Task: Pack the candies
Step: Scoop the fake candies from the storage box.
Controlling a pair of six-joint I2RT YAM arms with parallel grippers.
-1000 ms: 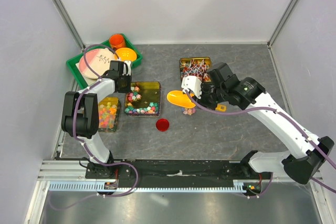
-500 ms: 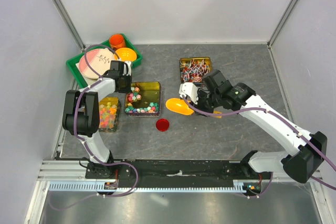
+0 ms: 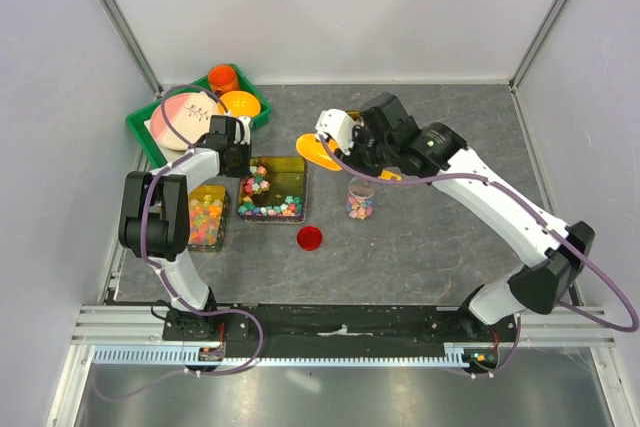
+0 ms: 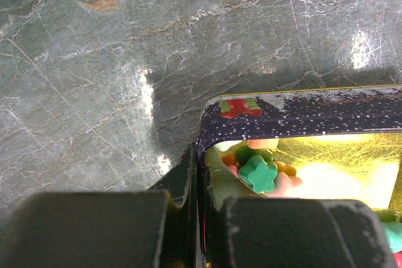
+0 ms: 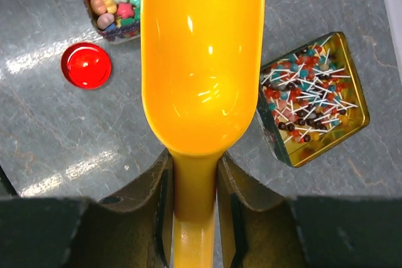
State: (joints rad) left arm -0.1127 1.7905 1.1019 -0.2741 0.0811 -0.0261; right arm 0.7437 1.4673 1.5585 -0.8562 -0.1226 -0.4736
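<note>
My right gripper [image 5: 193, 183] was pinched narrow around the handle of the yellow scoop [image 5: 201, 61], whose bowl was empty. My left gripper [image 4: 200, 183] was clamped tight on the corner wall of the gold tin [image 4: 301, 112] that held the candies [image 4: 257, 174]. Since a second earlier the scoop had swung up and left, off the small jar [image 3: 360, 200], which now stood uncovered with some candies inside. The red lid [image 3: 310, 238] lay near the jar. The lollipop tin [image 5: 314, 101] sat just beside the scoop's bowl.
</note>
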